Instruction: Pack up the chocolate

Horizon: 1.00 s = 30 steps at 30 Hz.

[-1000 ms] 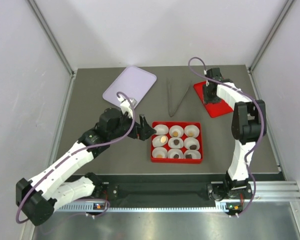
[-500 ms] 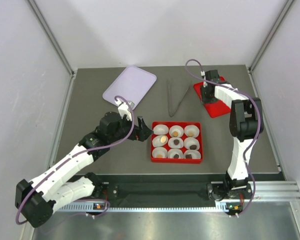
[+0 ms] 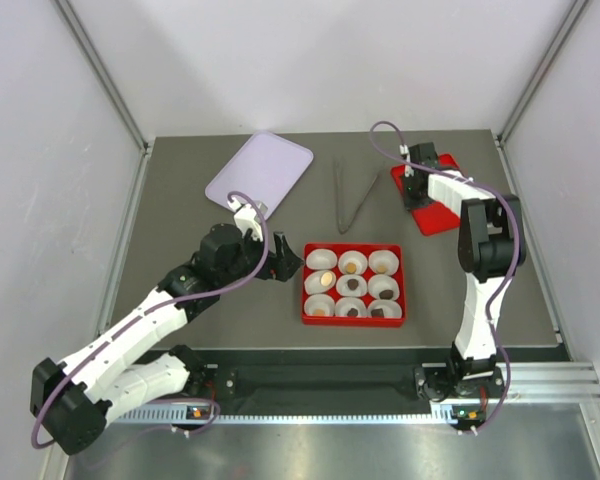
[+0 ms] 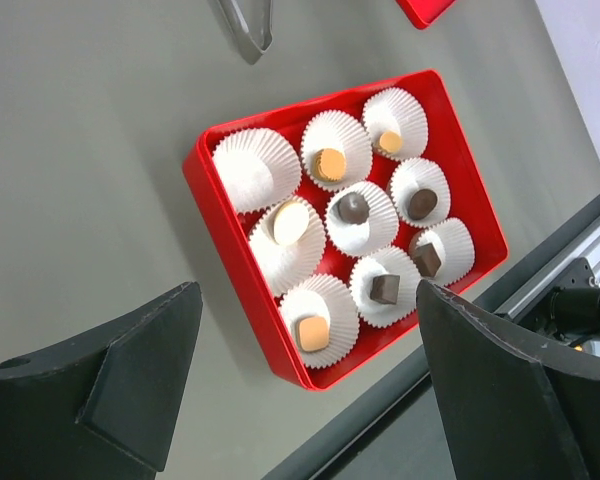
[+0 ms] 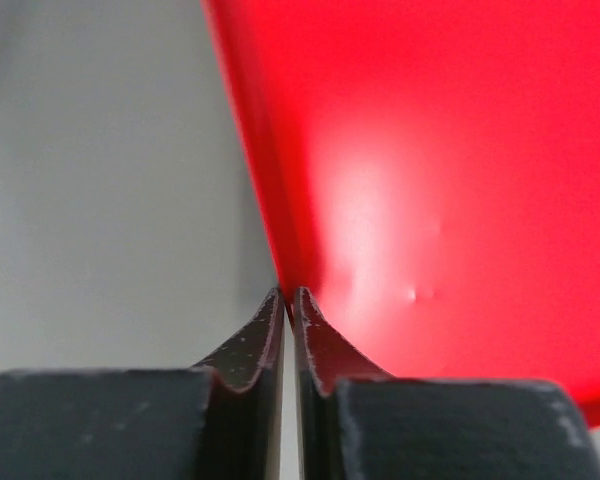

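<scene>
Your left pincer (image 3: 288,262) hangs just left of the red box (image 4: 238,235) with its jaws spread wide and nothing between them. The chocolate (image 4: 353,208) sits inside that box on the counter (image 3: 170,215), near the middle. Eight of the nine white paper cups (image 4: 255,168) hold one piece each, some dark brown, others tan or orange.

Your right pincer (image 5: 289,305) is at the far right of the counter, closed down to a hairline gap. Its tips sit right at the edge of the flat red lid (image 5: 430,200). You cannot tell from these views whether they pinch the lid's rim or only touch it.

The metal tongs (image 3: 352,195) lie on the counter between the lavender tray (image 3: 265,165) and the lid, apart from both pincers.
</scene>
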Available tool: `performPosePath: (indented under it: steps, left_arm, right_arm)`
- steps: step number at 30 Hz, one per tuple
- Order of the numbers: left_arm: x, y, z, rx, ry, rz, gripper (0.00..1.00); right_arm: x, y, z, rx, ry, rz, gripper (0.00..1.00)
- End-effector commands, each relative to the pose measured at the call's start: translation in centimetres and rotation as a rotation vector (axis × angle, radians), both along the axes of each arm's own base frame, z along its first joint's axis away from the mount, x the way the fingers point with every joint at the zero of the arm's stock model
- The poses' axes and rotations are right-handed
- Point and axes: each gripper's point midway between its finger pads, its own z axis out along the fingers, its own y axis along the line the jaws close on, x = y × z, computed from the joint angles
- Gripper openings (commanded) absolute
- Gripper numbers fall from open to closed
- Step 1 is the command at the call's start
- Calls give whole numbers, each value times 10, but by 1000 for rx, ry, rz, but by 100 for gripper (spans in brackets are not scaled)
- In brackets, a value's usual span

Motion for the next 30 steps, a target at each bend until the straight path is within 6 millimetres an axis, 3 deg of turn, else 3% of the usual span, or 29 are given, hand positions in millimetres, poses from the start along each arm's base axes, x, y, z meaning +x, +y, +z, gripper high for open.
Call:
performPosePath:
  steps: [1,10,16,21,24,30]
  left_arm:
    - [1,-4,30,-33,-55,-18,93]
    - [-6,-9,45,-74,-17,-42,91]
    - [-1,-14,61,-109,3,-20,92]
    - [11,-27,80,-140,30,-84,92]
    - [29,-30,94,-184,45,-101,92]
    - [51,-27,148,-454,-39,-272,96]
  right_arm:
    - [-4,-5,20,8,-32,-41,0]
    - [-9,-23,109,-32,-200,-130,0]
    - [-27,-24,164,13,-265,-185,0]
    - [-52,6,228,211,-359,-138,0]
    - [-72,25,266,300,-427,-91,0]
    - [-123,94,331,578,-512,117,0]
